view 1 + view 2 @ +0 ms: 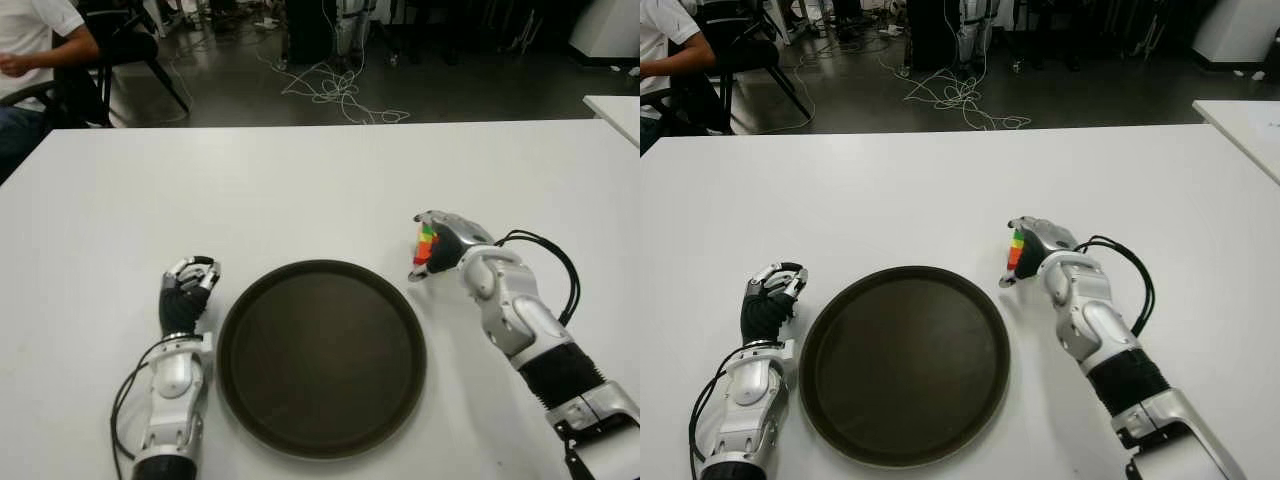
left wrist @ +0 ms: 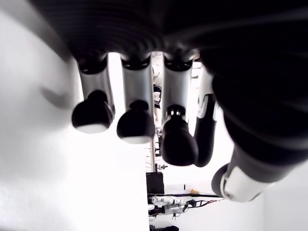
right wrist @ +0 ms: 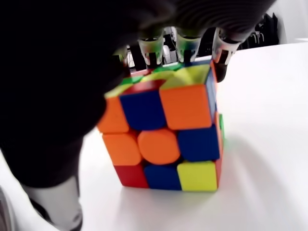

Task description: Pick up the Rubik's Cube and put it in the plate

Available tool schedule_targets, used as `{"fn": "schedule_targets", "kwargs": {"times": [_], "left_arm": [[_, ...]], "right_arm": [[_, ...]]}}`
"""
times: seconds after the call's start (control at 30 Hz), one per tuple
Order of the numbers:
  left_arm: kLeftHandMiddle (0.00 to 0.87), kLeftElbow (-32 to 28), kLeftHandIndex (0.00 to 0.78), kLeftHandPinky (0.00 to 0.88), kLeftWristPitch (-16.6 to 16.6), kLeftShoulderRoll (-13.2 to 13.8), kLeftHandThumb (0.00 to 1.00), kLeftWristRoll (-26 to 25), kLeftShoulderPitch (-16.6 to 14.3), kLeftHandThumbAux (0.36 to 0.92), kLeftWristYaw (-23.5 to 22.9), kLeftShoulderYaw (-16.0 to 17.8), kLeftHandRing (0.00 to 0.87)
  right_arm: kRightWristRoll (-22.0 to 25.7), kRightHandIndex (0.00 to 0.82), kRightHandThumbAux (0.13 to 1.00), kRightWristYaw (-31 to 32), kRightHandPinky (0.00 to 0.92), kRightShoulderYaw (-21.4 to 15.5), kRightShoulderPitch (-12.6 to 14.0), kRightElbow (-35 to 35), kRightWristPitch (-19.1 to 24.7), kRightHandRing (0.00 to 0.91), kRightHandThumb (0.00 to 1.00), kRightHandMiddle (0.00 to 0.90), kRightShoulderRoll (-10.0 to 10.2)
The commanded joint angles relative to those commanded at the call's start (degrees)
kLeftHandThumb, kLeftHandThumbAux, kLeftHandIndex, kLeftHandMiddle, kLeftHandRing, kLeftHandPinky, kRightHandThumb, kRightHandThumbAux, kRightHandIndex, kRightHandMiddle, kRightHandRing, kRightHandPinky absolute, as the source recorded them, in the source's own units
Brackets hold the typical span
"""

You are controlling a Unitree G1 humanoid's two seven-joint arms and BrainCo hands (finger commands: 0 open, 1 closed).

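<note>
The Rubik's Cube (image 3: pixel 168 130) stands on the white table, just off the right edge of the dark round plate (image 1: pixel 320 350). My right hand (image 1: pixel 447 240) covers it from the right. Its fingers (image 3: pixel 187 43) are open, reaching past the cube's far side, and the thumb stands clear of the near side. Only a strip of the cube (image 1: pixel 426 247) shows past the hand in the eye views. It seems to touch the table still. My left hand (image 1: pixel 188 285) shows beside the plate's left edge, its fingers (image 2: pixel 135 127) curled and holding nothing.
The white table (image 1: pixel 300 180) stretches far ahead of both hands. A seated person (image 1: pixel 30 40) is beyond its far left corner. Cables (image 1: pixel 335 90) lie on the floor behind. A second table's corner (image 1: pixel 615 110) shows at the far right.
</note>
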Motion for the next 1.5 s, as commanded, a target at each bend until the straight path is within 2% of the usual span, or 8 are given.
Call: {"fn": "schedule_targets", "kwargs": {"times": [0.23, 0.83, 1.23, 1.5], "left_arm": [[0.804, 0.2, 0.445, 0.834, -0.3, 0.2, 0.718, -0.1, -0.1, 0.699, 0.0, 0.0, 0.835], [0.804, 0.1, 0.445, 0.833, 0.1, 0.5, 0.717, 0.7, 0.0, 0.700, 0.4, -0.2, 0.833], [0.804, -0.6, 0.445, 0.834, 0.7, 0.2, 0.715, 0.9, 0.2, 0.701, 0.8, -0.3, 0.834], [0.803, -0.2, 0.445, 0.834, -0.1, 0.4, 0.716, 0.9, 0.1, 0.701, 0.8, -0.2, 0.834]], "right_arm": [[-0.2, 0.000, 0.802, 1.1, 0.000, 0.4, 0.8, -1.2, 1.6, 0.000, 0.000, 0.000, -0.1], [0.8, 0.000, 0.810, -0.2, 0.008, -0.6, 2.5, -2.2, 2.1, 0.000, 0.000, 0.000, 0.2], [0.9, 0.000, 0.825, 0.1, 0.006, -0.5, 2.5, -2.6, 2.8, 0.000, 0.000, 0.000, 0.0], [1.0, 0.001, 0.818, -0.3, 0.027, -0.7, 2.9, -3.2, 2.9, 0.014, 0.000, 0.014, 0.1]]}}
